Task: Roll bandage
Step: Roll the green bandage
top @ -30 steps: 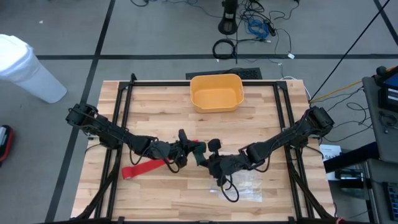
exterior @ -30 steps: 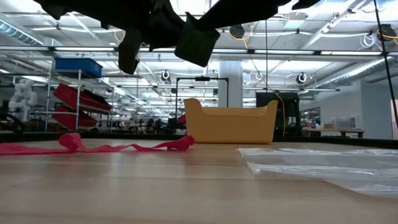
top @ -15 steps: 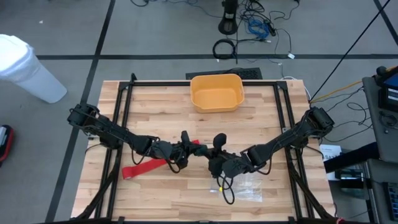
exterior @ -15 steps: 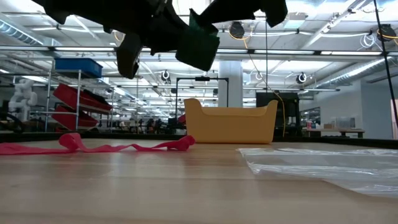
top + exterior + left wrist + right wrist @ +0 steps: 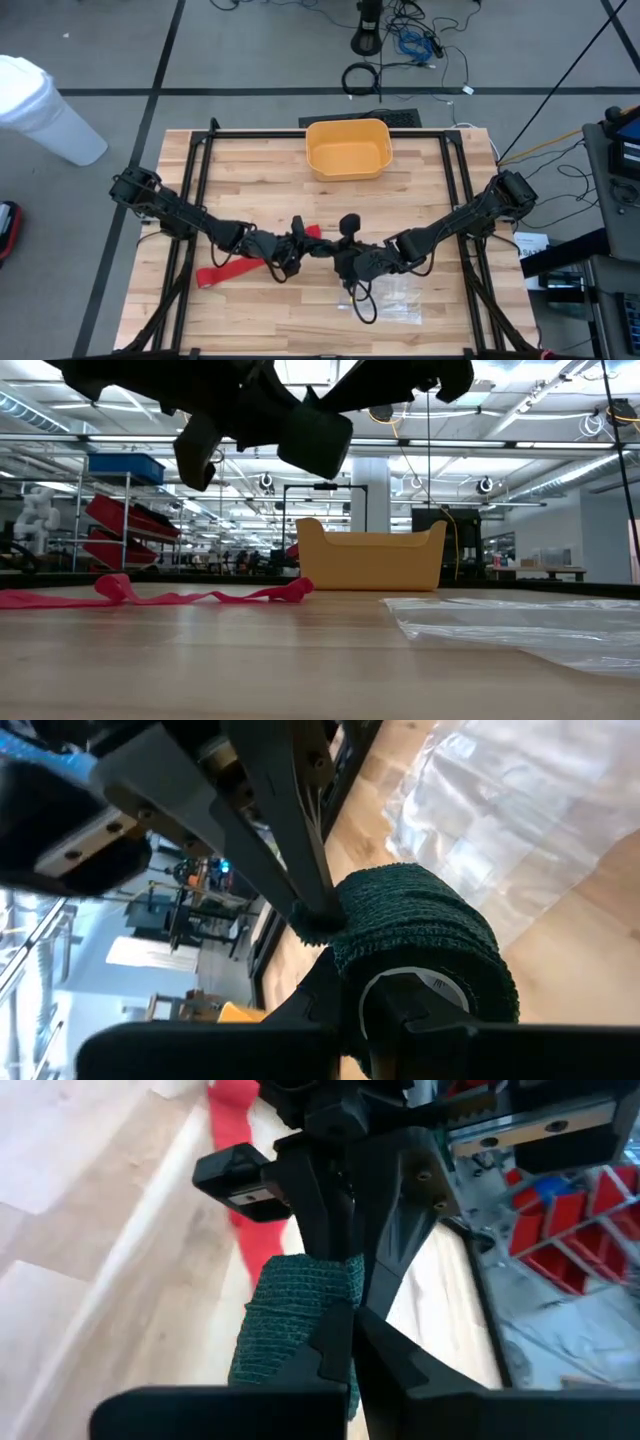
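Wooden tabletop under the lights, orange bin at the far edge; from the left, the red bandage lies flat as a long strip, running up toward mid-table and passing under the left gripper; that gripper hangs above it, fingers pinched onto a dark green roll; the right gripper meets it tip to tip, clamped tight on that same green roll; clear plastic bag lies beneath the right arm
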`<state>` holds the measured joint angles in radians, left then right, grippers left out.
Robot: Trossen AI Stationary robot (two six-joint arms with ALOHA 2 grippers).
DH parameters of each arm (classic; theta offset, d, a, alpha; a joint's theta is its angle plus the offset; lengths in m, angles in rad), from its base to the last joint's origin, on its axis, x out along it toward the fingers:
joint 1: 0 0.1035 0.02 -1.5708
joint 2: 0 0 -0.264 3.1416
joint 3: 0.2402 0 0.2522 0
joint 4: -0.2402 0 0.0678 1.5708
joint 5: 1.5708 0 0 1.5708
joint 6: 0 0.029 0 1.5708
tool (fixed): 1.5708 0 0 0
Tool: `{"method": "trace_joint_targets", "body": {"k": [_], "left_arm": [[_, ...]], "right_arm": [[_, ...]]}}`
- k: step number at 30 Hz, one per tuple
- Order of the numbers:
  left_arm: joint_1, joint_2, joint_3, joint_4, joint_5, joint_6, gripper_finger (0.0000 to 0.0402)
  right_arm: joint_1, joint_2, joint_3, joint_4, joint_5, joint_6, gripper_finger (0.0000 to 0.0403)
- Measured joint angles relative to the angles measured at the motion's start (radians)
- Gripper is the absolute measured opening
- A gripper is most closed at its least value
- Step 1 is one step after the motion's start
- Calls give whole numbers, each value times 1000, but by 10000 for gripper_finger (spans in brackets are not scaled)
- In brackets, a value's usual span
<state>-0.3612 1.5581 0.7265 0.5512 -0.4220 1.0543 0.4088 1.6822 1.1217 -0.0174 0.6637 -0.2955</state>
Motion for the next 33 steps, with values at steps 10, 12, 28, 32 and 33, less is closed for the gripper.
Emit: {"method": "trace_joint_targets", "body": {"k": [10, 12, 28, 32, 33], "left_arm": [[-10, -1, 14, -3, 42, -77, 15], [-6, -2, 16, -4, 69, -99, 15], [18, -2, 16, 36, 83, -246, 15], [20, -2, 16, 33, 133, -258, 15], [20, -2, 16, 33, 135, -256, 15]], "right_arm": [[7, -19, -1, 12, 90, -3, 95], [11, -34, -1, -4, 186, -5, 113], [106, -58, -1, 91, 17, 87, 105], [100, -28, -1, 165, 18, 19, 89], [97, -22, -1, 174, 15, 12, 84]]}}
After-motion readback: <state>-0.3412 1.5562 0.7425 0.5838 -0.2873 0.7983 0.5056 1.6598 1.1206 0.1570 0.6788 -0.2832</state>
